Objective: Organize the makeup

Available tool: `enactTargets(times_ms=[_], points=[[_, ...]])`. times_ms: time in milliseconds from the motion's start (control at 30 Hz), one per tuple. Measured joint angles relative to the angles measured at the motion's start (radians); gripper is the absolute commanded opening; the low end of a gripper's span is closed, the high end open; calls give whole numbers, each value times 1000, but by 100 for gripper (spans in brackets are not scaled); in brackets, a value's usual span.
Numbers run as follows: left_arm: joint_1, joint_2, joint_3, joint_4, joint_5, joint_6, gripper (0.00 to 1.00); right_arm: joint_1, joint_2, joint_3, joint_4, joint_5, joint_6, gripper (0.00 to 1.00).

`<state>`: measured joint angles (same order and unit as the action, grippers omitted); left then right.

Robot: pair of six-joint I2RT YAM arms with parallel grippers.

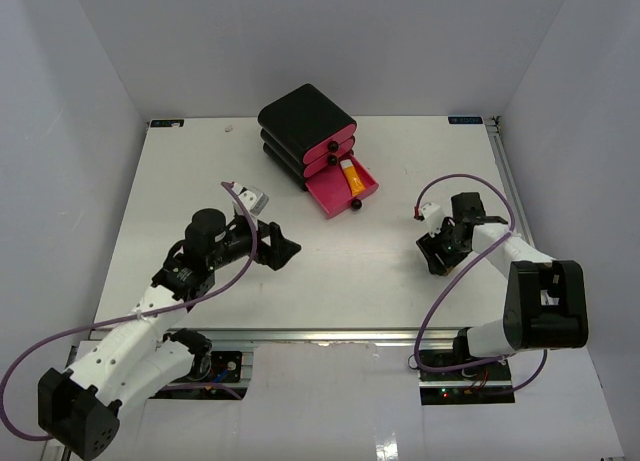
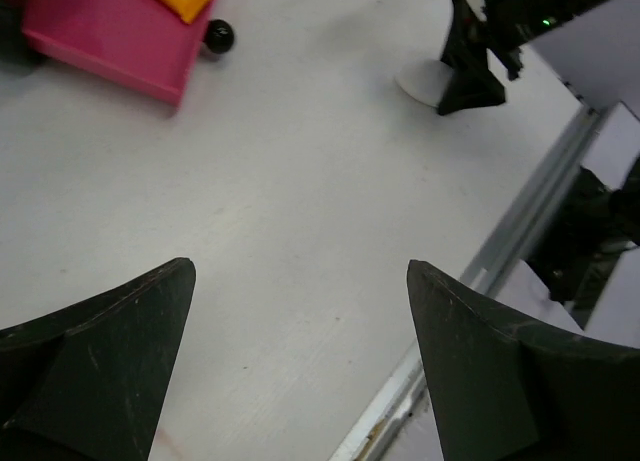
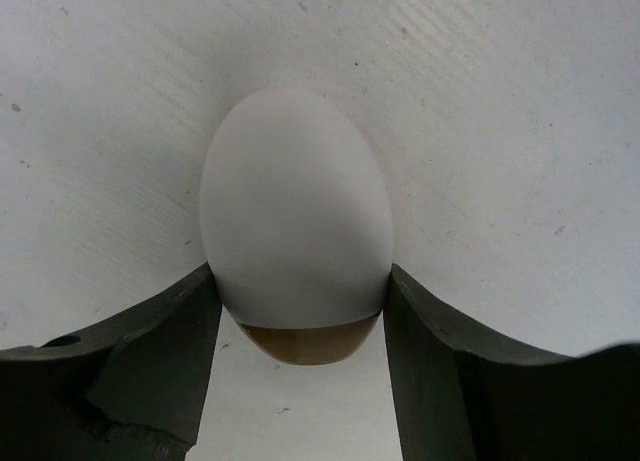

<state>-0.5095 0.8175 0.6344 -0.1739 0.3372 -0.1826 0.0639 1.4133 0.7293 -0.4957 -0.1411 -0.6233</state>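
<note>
The white table (image 1: 330, 281) is sitting between white walls. On it, the right gripper (image 3: 298, 286) is pinching the white oval tube (image 3: 295, 211), which is smooth and egg-shaped, tan end nearest the wrist. The left gripper (image 2: 300, 271) is hovering with its jaws spread. The orange tube (image 1: 352, 177) is lying in the open pink drawer (image 1: 328, 197).

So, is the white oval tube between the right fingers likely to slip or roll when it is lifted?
Probably slippery: the white oval tube looks smooth and curved, and the right gripper holds it only near its tan end. Its rounded shape may roll if released on the table.
</note>
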Motion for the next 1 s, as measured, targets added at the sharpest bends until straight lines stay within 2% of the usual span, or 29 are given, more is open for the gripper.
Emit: enactTargets(times_ms=[67,167,267,467,667,900,967,1000], points=[[0,44,-9,53,108,-69,98,0,-6,-5,0,-15,-13,26],[-8,102,-36,148,191,-200,98,-1,-58,-21,-18,-69,-33,23],[-47,141,-91,282,202,-358,98,-1,-158,-24,-54,-150,-61,19],[-267,321,-115,526,133,-573,98,-1,-369,-23,-94,-355,-115,17],[-395,600,19,669,49,-647,98,0,-410,-22,-150,-511,-136,17],[-475,864,248,751,-6,-672,98,0,-485,-24,-165,-620,-146,17],[-485,900,279,749,-15,-675,93,-1,-496,-24,-169,-633,-151,17],[-488,913,291,745,-18,-676,88,-2,-501,-25,-172,-634,-156,17]])
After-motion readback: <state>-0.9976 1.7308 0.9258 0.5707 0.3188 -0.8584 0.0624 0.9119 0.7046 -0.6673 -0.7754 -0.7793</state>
